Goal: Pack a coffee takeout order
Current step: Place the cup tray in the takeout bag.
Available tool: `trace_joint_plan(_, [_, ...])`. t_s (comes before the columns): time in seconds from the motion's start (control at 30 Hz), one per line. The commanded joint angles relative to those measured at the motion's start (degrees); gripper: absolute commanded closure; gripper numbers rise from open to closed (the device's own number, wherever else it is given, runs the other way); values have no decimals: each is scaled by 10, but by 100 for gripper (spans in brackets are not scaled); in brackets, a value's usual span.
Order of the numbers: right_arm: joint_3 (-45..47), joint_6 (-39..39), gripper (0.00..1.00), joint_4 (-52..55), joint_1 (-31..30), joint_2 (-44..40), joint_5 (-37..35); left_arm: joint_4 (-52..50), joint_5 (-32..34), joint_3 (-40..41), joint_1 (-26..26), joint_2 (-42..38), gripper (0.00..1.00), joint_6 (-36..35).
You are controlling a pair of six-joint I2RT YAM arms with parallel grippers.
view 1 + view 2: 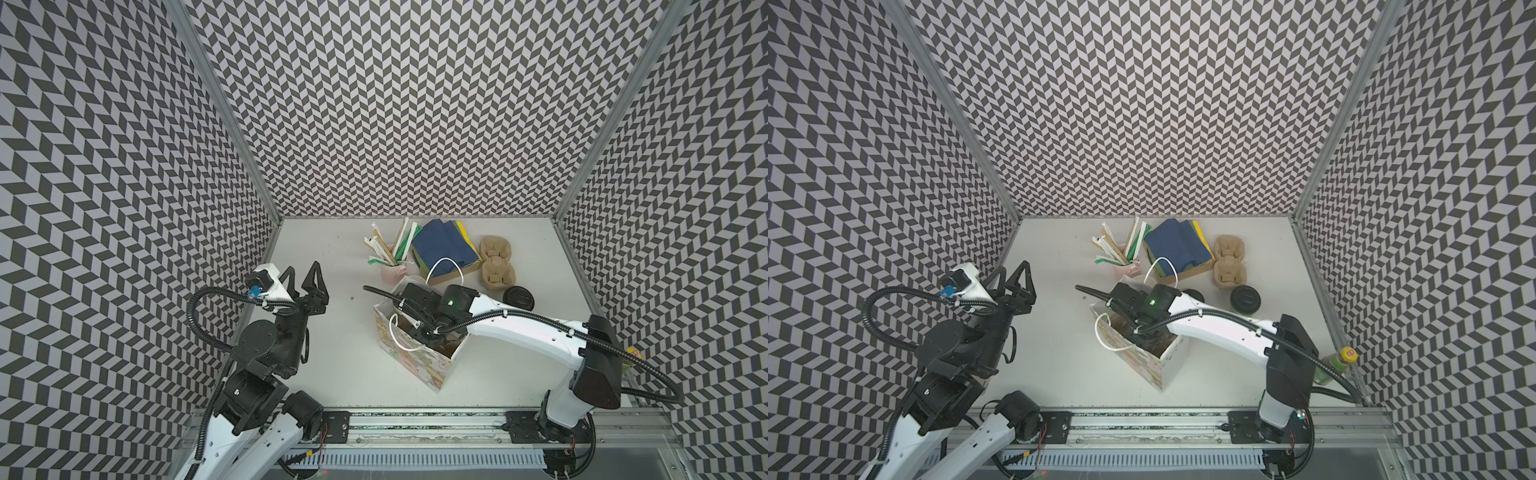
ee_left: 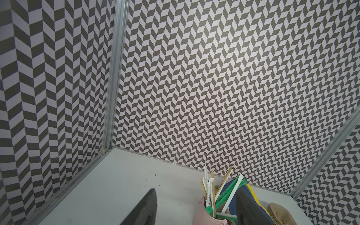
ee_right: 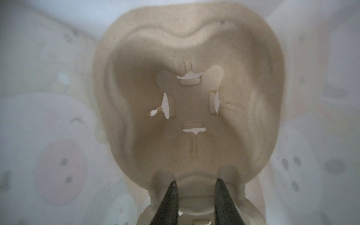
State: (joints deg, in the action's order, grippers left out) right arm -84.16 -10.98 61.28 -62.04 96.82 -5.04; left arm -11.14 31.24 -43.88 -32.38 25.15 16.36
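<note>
Tan pulp cup carrier (image 3: 194, 116) is down inside the printed bag (image 3: 48, 136), one cup well facing the lens, filling mid-frame. In a top view, the dark blue napkin (image 1: 442, 245) lies flat right of centre, and the black round lid (image 1: 518, 299) sits flat to its lower right.

The left arm (image 1: 257, 345) and right arm (image 1: 523, 332) are being sheathed in white shells over black joints. Ribbed black cables (image 1: 216, 291) are being run alongside, and the left gripper (image 1: 304, 267) is being shown black and triangular-fingered.

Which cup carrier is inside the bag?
The cup carrier held by the right gripper, down in the bag; the other carriers sit stacked on the table.
</note>
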Motion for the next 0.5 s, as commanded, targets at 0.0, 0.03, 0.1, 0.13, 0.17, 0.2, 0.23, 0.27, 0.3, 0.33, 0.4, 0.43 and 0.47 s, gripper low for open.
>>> trace_joint_plan(0.0, [-10, 1, 86, -2, 2, 5, 3, 12, 6, 4, -2, 0, 36, 0])
trace_joint_plan(0.03, [-7, 1, 86, -2, 2, 3, 3, 12, 6, 4, -2, 0, 35, 0])
trace_joint_plan(0.1, [0, 1, 84, -4, 3, -1, 4, 12, 6, 4, -2, 0, 35, 0])
trace_joint_plan(0.13, [2, 1, 81, -5, 2, -2, 1, 12, 5, 4, -2, 1, 35, 0])
trace_joint_plan(0.17, [3, 1, 77, -5, 3, -3, 2, 12, 5, 4, -2, 2, 35, 0])
trace_joint_plan(0.2, [1, 1, 73, -5, 3, -3, 3, 12, 4, 3, -2, 3, 35, 0])
trace_joint_plan(0.23, [-3, 0, 69, -3, 3, -3, -1, 12, 5, 3, -2, 3, 35, 0])
trace_joint_plan(0.27, [-7, -1, 68, 1, 3, -4, -7, 12, 5, 3, -2, 3, 35, 0])
trace_joint_plan(0.3, [-10, -1, 67, 2, 3, -6, -10, 12, 5, 3, -2, 3, 35, 0])
trace_joint_plan(0.33, [-16, -1, 65, 5, 2, -7, -14, 13, 5, 3, -2, 3, 35, 0])
trace_joint_plan(0.4, [-31, 1, 58, 10, 2, -8, -16, 13, 5, 3, -2, 4, 35, 0])
trace_joint_plan(0.43, [-39, 2, 55, 10, 2, -9, -18, 13, 4, 3, -2, 4, 35, 0])
trace_joint_plan(0.47, [-45, 3, 53, 10, 2, -11, -23, 12, 5, 3, -2, 4, 35, 0])
